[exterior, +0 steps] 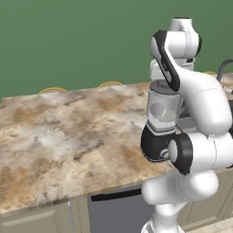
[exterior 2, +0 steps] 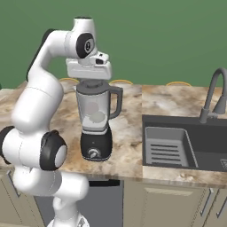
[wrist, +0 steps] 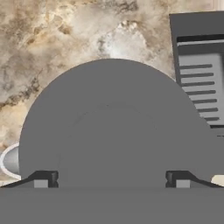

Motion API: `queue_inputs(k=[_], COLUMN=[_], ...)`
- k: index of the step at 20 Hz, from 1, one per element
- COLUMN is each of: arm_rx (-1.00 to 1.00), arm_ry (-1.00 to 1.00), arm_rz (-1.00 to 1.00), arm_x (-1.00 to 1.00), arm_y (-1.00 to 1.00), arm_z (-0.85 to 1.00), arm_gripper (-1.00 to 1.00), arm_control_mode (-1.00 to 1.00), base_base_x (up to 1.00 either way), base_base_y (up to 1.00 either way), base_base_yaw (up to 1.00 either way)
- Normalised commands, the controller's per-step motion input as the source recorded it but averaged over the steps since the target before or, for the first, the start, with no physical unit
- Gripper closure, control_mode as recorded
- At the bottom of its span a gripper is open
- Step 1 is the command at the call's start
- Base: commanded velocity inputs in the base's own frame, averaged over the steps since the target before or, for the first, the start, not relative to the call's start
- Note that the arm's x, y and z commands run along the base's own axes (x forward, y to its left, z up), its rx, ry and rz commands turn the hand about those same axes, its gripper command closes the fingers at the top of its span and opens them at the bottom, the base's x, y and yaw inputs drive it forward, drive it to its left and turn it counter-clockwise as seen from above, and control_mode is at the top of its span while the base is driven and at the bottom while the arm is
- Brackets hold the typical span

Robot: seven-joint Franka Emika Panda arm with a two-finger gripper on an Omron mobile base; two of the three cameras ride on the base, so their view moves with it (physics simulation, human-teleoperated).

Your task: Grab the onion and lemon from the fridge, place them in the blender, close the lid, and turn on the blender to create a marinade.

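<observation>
A: Where does the blender [exterior 2: 95,124] stand now?

B: On the counter [exterior: 54,132], near its front edge, a little to the left of the sink [exterior 2: 181,142]. Inside the clear jar I see two pale round things, one above the other. I judge them to be the onion [exterior 2: 91,107] and the lemon [exterior 2: 98,117], but through the grey wall I cannot tell which is which.

A: So how much of the task is done?

B: The fruit seems to be already in the jar. In the hand view the lid [wrist: 113,127] is a big grey disc that covers the jar mouth, so I think it is on, or almost. The silver knob on the black base is not touched; turning on is left.

A: And the claw?

B: The gripper [wrist: 111,179] hangs directly above the lid. Its fingertips [wrist: 41,179] stand wide apart, at both sides of the disc, and they hold nothing.
</observation>
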Motion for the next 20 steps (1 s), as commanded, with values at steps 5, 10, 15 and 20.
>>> queue_inputs(k=[5,10,15,20], arm_rx=[0.00,0.00,0.00,0.00], arm_ry=[-0.13,-0.22,-0.24,-0.18], arm_rz=[0.00,0.00,0.00,0.00], arm_x=[-0.31,-0.61,-0.89,-1.00], arm_y=[0.00,0.00,0.00,0.00], arm_z=[0.18,0.31,0.32,0.06], arm_gripper=[-1.00,-1.00,-1.00,-1.00], arm_control_mode=[-1.00,-1.00,-1.00,-1.00], base_base_x=[0.00,0.00,0.00,0.00], base_base_y=[0.00,0.00,0.00,0.00], base_base_yaw=[0.00,0.00,0.00,0.00])
